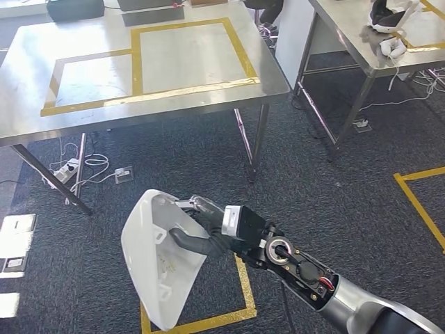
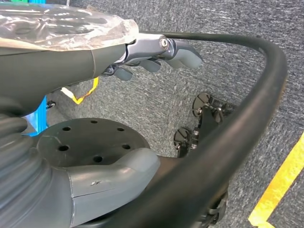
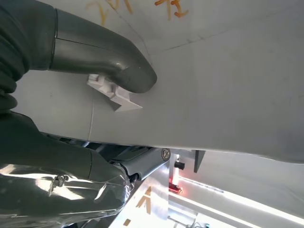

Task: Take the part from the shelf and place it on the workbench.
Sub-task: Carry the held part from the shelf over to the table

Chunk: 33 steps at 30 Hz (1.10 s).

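Observation:
The part [image 1: 157,257] is a large white curved plastic shell with small clips on its inner face, held low over the carpet in front of me. My right hand [image 1: 210,233] grips its right edge, thumb inside the shell. In the right wrist view the thumb [image 3: 107,61] presses the part's white surface [image 3: 222,80] beside a small clip. The workbench [image 1: 31,76] is a steel table with yellow tape rectangles, ahead and to the upper left, well beyond the part. My left hand [image 2: 53,71] hangs over the carpet, fingers [image 2: 179,53] extended and apart from the thumb, holding nothing.
A second steel table [image 1: 357,42] at the upper right carries white items. Workbench legs [image 1: 259,142] stand between me and the tabletop, with a power strip [image 1: 65,170] and cables beneath. Yellow floor tape [image 1: 247,292] marks the carpet near the part.

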### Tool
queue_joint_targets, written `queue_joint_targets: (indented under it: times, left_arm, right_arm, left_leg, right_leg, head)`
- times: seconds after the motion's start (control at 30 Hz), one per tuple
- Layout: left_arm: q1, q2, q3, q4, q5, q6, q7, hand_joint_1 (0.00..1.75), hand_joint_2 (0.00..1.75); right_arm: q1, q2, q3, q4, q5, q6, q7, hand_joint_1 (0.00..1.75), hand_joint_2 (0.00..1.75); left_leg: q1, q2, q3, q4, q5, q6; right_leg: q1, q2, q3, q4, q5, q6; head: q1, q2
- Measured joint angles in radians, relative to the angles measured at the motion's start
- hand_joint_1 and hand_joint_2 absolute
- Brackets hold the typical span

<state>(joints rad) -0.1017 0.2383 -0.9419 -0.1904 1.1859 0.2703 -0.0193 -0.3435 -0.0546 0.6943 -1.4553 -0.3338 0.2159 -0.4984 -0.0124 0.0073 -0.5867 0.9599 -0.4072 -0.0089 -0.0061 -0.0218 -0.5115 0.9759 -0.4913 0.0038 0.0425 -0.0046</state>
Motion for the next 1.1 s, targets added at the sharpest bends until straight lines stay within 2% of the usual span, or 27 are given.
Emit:
queue_joint_targets:
  times: [0.2, 0.37, 0.47, 0.53, 0.57, 0.63, 0.67, 0.7, 0.73, 0.77, 0.8, 0.83, 0.87, 0.93, 0.97, 1.0, 1.1]
  left_arm:
    - [0.0, 0.0, 0.0, 0.0, 0.003, -0.002, 0.002, 0.0, 1.75]
    - [0.0, 0.003, 0.0, 0.0, -0.002, -0.007, 0.002, 0.0, 1.75]
    - [0.0, 0.005, 0.0, 0.0, -0.003, -0.008, 0.002, 0.0, 1.75]
    - [0.0, 0.005, 0.0, 0.0, -0.003, -0.009, 0.002, 0.0, 1.75]
    - [0.0, 0.004, 0.0, 0.0, -0.003, -0.01, 0.003, 0.0, 1.75]
    - [0.001, 0.004, 0.0, 0.0, -0.003, -0.01, 0.004, 0.0, 1.75]
    - [0.002, 0.003, 0.0, 0.0, -0.003, -0.01, 0.005, 0.0, 1.75]
    - [0.004, 0.002, 0.0, 0.0, -0.003, -0.01, 0.005, 0.0, 1.75]
    - [0.006, 0.001, 0.0, 0.0, -0.003, -0.01, 0.005, 0.0, 1.75]
    - [0.007, 0.0, 0.0, 0.0, -0.003, -0.01, 0.005, 0.0, 1.75]
    - [0.008, 0.001, 0.0, 0.0, -0.002, -0.01, 0.006, 0.0, 1.75]
    - [0.007, 0.001, 0.0, 0.0, -0.002, -0.01, 0.006, 0.0, 1.75]
    - [0.005, 0.002, 0.0, 0.0, -0.002, -0.009, 0.006, 0.0, 1.75]
    - [0.003, 0.002, 0.0, 0.0, 0.0, -0.008, 0.005, 0.0, 1.75]
    - [0.003, 0.002, 0.0, 0.001, 0.0, -0.007, 0.005, 0.0, 1.75]
    - [0.002, 0.003, 0.0, 0.001, 0.0, -0.007, 0.004, 0.0, 1.75]
    - [-0.001, 0.006, 0.0, 0.001, -0.001, -0.005, 0.004, 0.0, 1.75]
  right_arm:
    - [0.0, 0.0, 0.0, 0.0, -0.002, 0.0, 0.001, 1.75, 1.75]
    - [0.0, 0.0, 0.0, 0.0, -0.002, -0.002, 0.001, 1.75, 1.75]
    - [0.0, 0.0, 0.0, 0.0, -0.002, -0.003, 0.001, 1.75, 1.75]
    - [-0.001, 0.0, -0.001, -0.001, -0.002, -0.003, 0.001, 1.75, 1.75]
    - [-0.001, 0.0, -0.001, -0.002, -0.002, -0.004, 0.002, 1.75, 1.75]
    - [0.003, 0.0, -0.001, -0.003, -0.002, -0.004, 0.004, 1.75, 1.75]
    - [0.006, 0.0, -0.001, -0.003, -0.002, -0.004, 0.004, 1.75, 1.75]
    - [0.008, 0.0, -0.001, -0.003, -0.002, -0.004, 0.005, 1.75, 1.75]
    - [0.01, 0.0, -0.001, -0.003, -0.002, -0.005, 0.006, 1.75, 1.75]
    - [0.011, 0.0, -0.001, -0.003, -0.002, -0.005, 0.006, 1.75, 1.75]
    - [0.012, -0.001, -0.001, -0.002, -0.002, -0.005, 0.006, 1.75, 1.75]
    - [0.013, -0.002, -0.001, -0.002, -0.003, -0.005, 0.007, 1.75, 1.75]
    - [0.015, -0.003, 0.0, -0.002, -0.003, -0.005, 0.007, 1.75, 1.75]
    - [0.016, -0.004, 0.0, -0.002, -0.004, -0.005, 0.008, 1.75, 1.75]
    - [0.016, -0.004, 0.0, -0.003, -0.005, -0.005, 0.007, 1.75, 1.75]
    - [0.015, -0.004, 0.0, -0.003, -0.005, -0.005, 0.007, 1.75, 1.75]
    - [0.013, -0.004, 0.0, -0.004, -0.006, -0.006, 0.008, 1.75, 1.75]
  left_leg:
    - [-0.001, 0.0, 0.0, 0.002, -0.002, 0.003]
    - [-0.005, 0.001, 0.0, 0.006, -0.01, 0.014]
    - [-0.001, -0.001, 0.013, -0.012, -0.016, 0.027]
    - [0.007, -0.002, 0.037, -0.028, -0.026, 0.041]
    - [0.009, -0.003, 0.047, -0.032, -0.032, 0.045]
    - [0.011, -0.005, 0.061, -0.032, -0.042, 0.045]
    - [0.013, -0.007, 0.071, -0.032, -0.049, 0.042]
    - [0.017, -0.009, 0.083, -0.031, -0.056, 0.035]
    - [0.021, -0.011, 0.098, -0.031, -0.065, 0.028]
    - [0.026, -0.012, 0.112, -0.03, -0.074, 0.019]
    - [0.03, -0.014, 0.126, -0.028, -0.082, 0.01]
    - [0.033, -0.017, 0.133, -0.024, -0.089, 0.0]
    - [0.034, -0.019, 0.135, -0.02, -0.094, -0.008]
    - [0.035, -0.02, 0.131, -0.009, -0.1, -0.024]
    - [0.035, -0.02, 0.13, -0.009, -0.1, -0.026]
    - [0.035, -0.02, 0.13, -0.009, -0.098, -0.025]
    - [0.032, -0.02, 0.131, -0.018, -0.086, -0.01]
  right_leg:
    - [-0.001, 0.0, 0.0, -0.001, 0.0, 0.001]
    - [-0.005, -0.001, 0.004, -0.004, -0.002, 0.007]
    - [-0.005, 0.0, 0.007, 0.012, 0.005, 0.018]
    - [-0.004, 0.009, -0.019, 0.07, -0.019, 0.025]
    - [-0.005, 0.014, -0.049, 0.124, -0.043, 0.026]
    - [-0.009, 0.018, -0.124, 0.249, -0.087, 0.035]
    - [-0.013, 0.018, -0.152, 0.284, -0.09, 0.041]
    - [-0.017, 0.018, -0.163, 0.284, -0.072, 0.049]
    - [-0.022, 0.018, -0.155, 0.245, -0.034, 0.057]
    - [-0.029, 0.018, -0.135, 0.177, 0.015, 0.066]
    - [-0.032, 0.02, -0.118, 0.118, 0.05, 0.074]
    - [-0.032, 0.021, -0.101, 0.067, 0.068, 0.071]
    - [-0.029, 0.022, -0.092, 0.042, 0.073, 0.061]
    - [-0.019, 0.023, -0.083, 0.036, 0.058, 0.03]
    - [-0.019, 0.024, -0.082, 0.04, 0.059, 0.022]
    - [-0.02, 0.024, -0.082, 0.039, 0.057, 0.02]
    - [-0.023, 0.026, -0.081, 0.033, 0.057, 0.02]
  head:
    - [0.0, 0.0]
    - [0.0, 0.0]
    - [0.001, 0.0]
    - [0.003, 0.0]
    - [0.005, 0.0]
    - [0.008, 0.0]
    - [0.008, 0.0]
    - [0.009, 0.0]
    - [0.009, 0.0]
    - [0.01, 0.0]
    - [0.01, 0.0]
    - [0.011, 0.0]
    - [0.01, 0.0]
    - [0.01, 0.0]
    - [0.008, 0.0]
    - [0.007, 0.0]
    - [0.002, 0.0]
